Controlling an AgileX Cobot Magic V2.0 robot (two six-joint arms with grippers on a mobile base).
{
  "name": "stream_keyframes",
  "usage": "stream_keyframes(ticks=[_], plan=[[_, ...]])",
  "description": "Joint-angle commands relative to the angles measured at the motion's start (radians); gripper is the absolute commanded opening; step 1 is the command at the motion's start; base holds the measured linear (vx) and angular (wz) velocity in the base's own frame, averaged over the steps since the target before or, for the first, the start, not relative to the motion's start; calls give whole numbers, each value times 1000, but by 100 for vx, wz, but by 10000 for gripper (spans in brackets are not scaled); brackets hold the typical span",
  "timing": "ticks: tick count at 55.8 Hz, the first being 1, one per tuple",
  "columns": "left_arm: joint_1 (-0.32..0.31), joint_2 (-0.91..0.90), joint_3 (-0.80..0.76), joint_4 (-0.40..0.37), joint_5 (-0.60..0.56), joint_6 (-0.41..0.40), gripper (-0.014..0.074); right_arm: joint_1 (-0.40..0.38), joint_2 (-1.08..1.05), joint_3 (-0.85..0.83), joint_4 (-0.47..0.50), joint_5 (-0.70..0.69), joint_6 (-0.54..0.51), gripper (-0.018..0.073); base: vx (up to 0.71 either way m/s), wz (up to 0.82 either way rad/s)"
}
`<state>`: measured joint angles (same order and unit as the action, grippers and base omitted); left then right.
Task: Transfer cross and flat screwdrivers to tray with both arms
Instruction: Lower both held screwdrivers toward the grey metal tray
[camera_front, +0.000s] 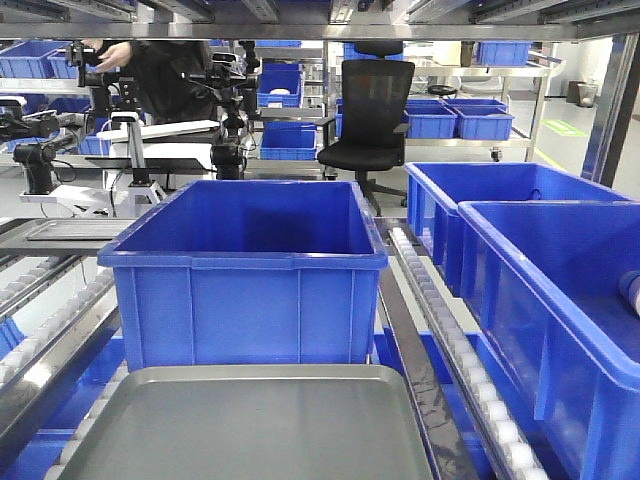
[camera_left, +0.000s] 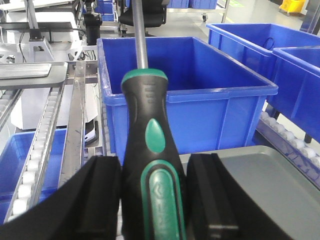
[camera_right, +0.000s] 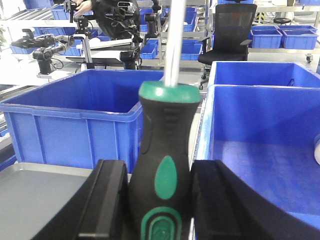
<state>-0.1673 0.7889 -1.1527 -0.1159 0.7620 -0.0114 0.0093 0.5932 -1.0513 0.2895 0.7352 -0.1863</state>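
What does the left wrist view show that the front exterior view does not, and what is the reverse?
Only the left wrist view: the left tool shut on a screwdriver with a black and green handle, its steel shaft pointing away. Only the front view: a person in dark clothes far behind. Both: the blue bin ahead, the grey tray in front of it, and the roller rails.

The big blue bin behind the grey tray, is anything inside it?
Only bare blue inner walls show inside the blue bin, and nothing rises above its rim. Its floor is hidden behind the near wall in every view, so anything lying low there cannot be seen.
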Motion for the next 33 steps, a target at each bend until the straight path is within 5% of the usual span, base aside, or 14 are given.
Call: stream_keyframes(ticks=[1,33], plan=[[-4,2,-29,-13,-91,-1,-6,0,7,-27,13,-90,-4,-8,0,0],[-4,2,-29,-25,-89,-2,-6,0,7,-27,46,-104,-4,-8,0,0]])
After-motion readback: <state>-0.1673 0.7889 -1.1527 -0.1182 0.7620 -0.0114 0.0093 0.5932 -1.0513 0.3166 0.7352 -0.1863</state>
